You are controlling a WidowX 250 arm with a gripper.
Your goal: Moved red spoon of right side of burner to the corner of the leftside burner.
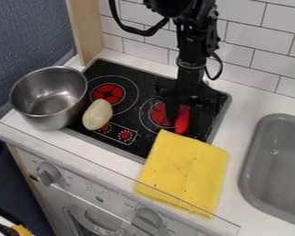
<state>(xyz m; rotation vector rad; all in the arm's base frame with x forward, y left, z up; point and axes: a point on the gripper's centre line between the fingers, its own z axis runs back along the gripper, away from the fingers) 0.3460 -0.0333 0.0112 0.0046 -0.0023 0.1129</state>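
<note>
The black hand (185,116) hangs down over the right burner (159,114) of the cooktop (128,128), at the red spoon (182,120); whether it is spread or has closed on the spoon cannot be determined. The spoon lies within the right burner area, partly masked by the hand, its lower end near the yellow cloth (184,173). Material is not confirmed; it is judged to be light, stiff plastic, low in fragility but smooth, and liable to swivel if pinched off balance. Recommended hold: across the handle, close to the point of balance, with firm but moderate pressure. The exposed part is too small to tell bowl from handle. The cloth overlaps the front edge of the cooktop and could be snagged by a low drag, so a lift is advised. To the left is the destination burner (108,93); a pale, egg-shaped item (97,115) sits at its front side, beside the metal pot (48,99), leaving the rear corner the easier approach. The pot stands at the cooktop's left edge. Farthest right, a grey sink (276,161) is set into the white tabletop (256,107).
</note>
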